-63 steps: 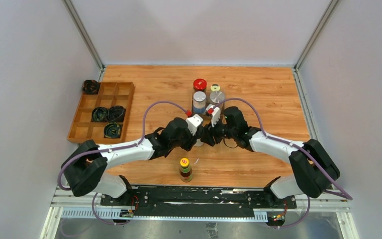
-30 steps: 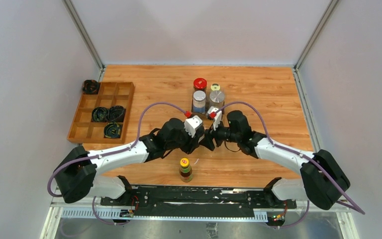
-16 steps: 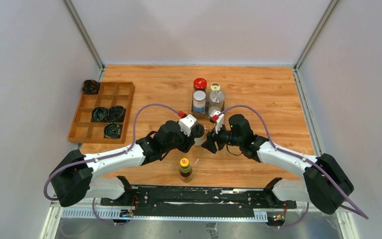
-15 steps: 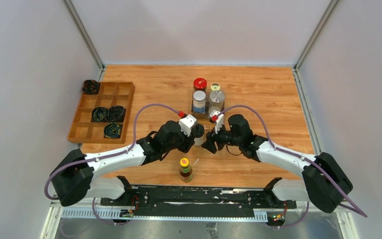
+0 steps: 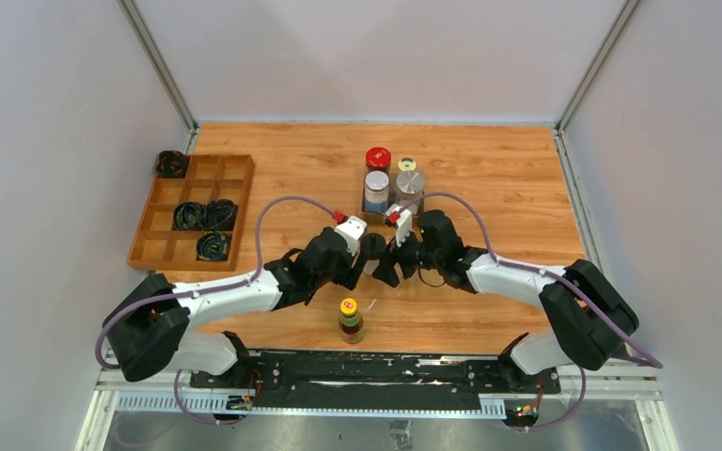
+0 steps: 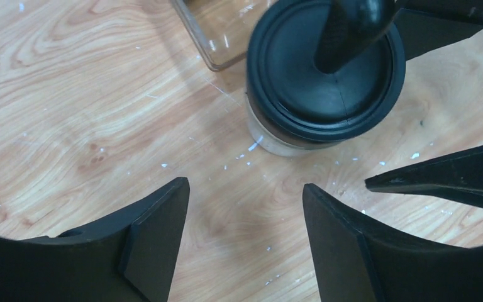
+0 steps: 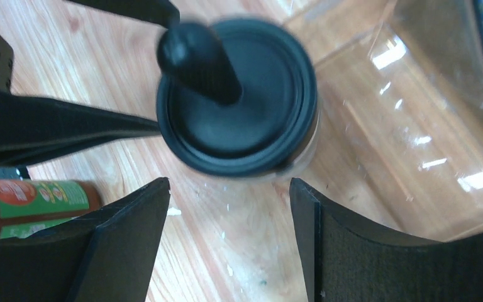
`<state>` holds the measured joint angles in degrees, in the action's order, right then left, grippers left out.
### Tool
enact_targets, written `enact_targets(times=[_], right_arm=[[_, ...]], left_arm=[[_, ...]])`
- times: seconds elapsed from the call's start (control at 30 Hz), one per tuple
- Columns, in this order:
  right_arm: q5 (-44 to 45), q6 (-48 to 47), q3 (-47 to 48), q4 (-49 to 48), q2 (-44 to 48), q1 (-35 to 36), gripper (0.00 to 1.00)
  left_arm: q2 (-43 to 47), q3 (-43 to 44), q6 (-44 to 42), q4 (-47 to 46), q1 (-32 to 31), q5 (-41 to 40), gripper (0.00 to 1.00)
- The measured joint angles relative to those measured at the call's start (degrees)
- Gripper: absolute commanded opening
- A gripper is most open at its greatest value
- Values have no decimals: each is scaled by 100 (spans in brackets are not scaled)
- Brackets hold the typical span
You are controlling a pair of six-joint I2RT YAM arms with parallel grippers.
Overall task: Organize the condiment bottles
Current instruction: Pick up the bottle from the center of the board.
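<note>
The black-capped jar [image 6: 324, 69] stands upright on the table, just beyond my open, empty left gripper [image 6: 244, 189]. It also shows in the right wrist view [image 7: 239, 94], just beyond my open, empty right gripper [image 7: 228, 185]. Each wrist view shows the other gripper's fingers beside the jar's lid. In the top view, both grippers [image 5: 376, 266] [image 5: 402, 254] are close to the jar, which shows between them. The red-lidded jar [image 5: 377, 158], yellow-capped shaker [image 5: 406, 165], silver-lidded jar [image 5: 410, 180] and blue-labelled jar [image 5: 376, 188] cluster behind. The brown sauce bottle [image 5: 349, 318] stands near the front edge.
A clear container [image 7: 402, 126] under the clustered jars sits right beside the black-capped jar. A wooden compartment tray [image 5: 164, 230] with black coiled bundles lies at the left, with one more bundle [image 5: 171, 163] behind it.
Both grippers have opened wider beside the black-capped jar. The jars have not moved.
</note>
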<state>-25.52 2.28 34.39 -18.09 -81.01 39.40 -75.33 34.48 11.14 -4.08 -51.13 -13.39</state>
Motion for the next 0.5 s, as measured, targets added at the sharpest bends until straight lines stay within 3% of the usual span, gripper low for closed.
enact_targets(times=[0.27, 0.5], right_arm=[[4, -55, 664, 22, -247, -2, 69], [-50, -68, 820, 92, -507, 0, 73]], left_arm=[[269, -7, 44, 15, 0, -278, 73], [190, -11, 26, 48, 2, -337, 67]])
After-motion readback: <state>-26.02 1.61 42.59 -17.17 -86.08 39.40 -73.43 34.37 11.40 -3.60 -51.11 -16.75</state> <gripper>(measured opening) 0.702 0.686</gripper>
